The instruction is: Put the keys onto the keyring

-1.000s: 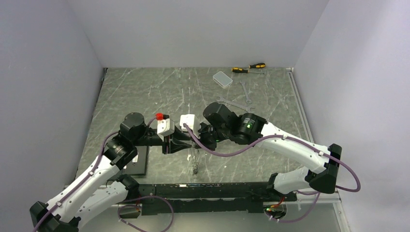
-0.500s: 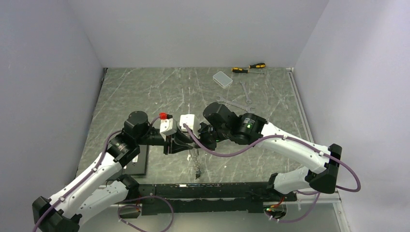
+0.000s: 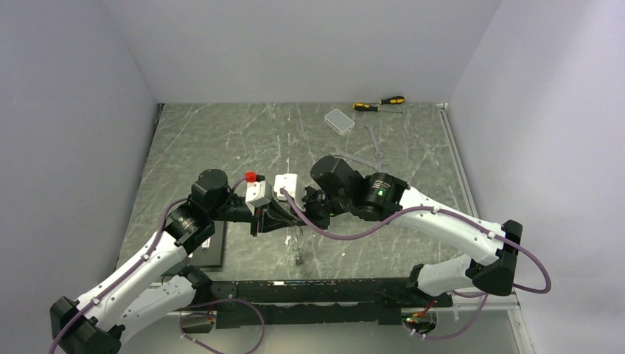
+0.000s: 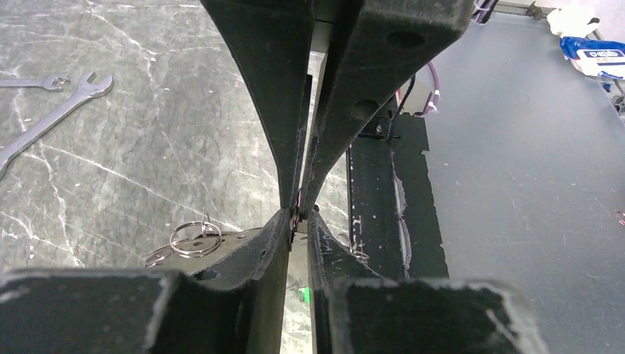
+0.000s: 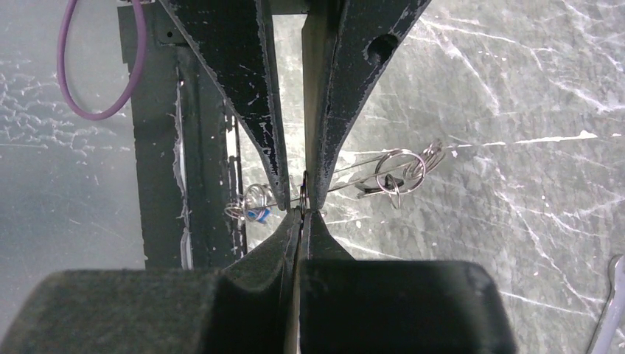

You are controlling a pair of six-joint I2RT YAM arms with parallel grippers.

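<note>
Overhead, a grey marbled table (image 3: 221, 140) sits between 3 pale walls (image 3: 295, 44).

Angled inward from both sides: white-and-black left arm (image 3: 144, 262), white-and-black right arm (image 3: 449, 221), elbows out, wrists close together. Facing each other tip to tip: black two-finger left gripper (image 4: 296, 220), jaws a narrow slit apart; black two-finger right gripper (image 5: 301, 210), jaws pressed together. Right tips sitting just at the mouth of the left slit.
</note>
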